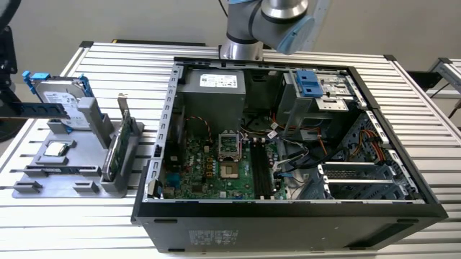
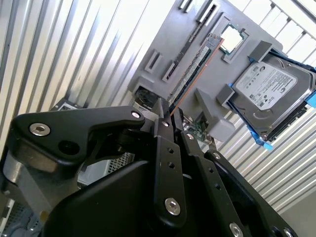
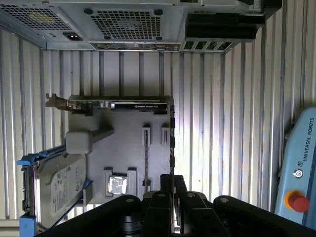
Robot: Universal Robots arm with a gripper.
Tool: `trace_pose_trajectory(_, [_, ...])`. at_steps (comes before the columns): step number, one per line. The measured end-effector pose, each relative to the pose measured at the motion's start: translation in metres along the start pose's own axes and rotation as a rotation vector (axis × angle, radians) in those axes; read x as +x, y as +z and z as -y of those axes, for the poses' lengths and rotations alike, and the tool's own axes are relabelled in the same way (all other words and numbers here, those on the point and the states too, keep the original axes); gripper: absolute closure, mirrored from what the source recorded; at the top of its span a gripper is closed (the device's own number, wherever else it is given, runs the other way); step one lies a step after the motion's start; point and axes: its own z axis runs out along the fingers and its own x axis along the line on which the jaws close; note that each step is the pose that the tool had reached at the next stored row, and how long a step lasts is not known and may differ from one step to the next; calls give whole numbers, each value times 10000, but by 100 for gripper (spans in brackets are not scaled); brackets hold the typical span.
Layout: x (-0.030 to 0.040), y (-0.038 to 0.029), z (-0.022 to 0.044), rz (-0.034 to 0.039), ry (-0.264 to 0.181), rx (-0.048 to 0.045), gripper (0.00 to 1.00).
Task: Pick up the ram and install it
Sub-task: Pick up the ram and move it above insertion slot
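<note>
The ram (image 1: 58, 170) is a thin dark stick standing on edge in the grey holder (image 1: 43, 181), at the exterior view's left beside the open computer case. It shows in the second wrist view as a long narrow board (image 2: 193, 66) and in the first wrist view as a thin line (image 3: 146, 163). My gripper (image 2: 165, 111) hangs well above the holder, its black fingers (image 3: 166, 190) closed on another ram stick. In the first wrist view the gripper (image 3: 173, 178) sits a little to one side of the ram in the holder. Part of the arm (image 1: 266, 16) rises behind the case.
The holder also carries a silver hard drive with blue rails (image 1: 61, 100), an upright green expansion card (image 1: 119, 145) and a processor chip (image 1: 58, 150). The open case (image 1: 288, 216) shows the motherboard with dark memory slots (image 1: 260, 167) and loose cables (image 1: 295, 156). A red stop button (image 3: 297, 201) is nearby.
</note>
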Motion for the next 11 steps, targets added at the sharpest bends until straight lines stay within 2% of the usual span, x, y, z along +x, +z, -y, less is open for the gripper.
trace_pose_trajectory(11, [1, 1, -92, 0, 0, 6, 100])
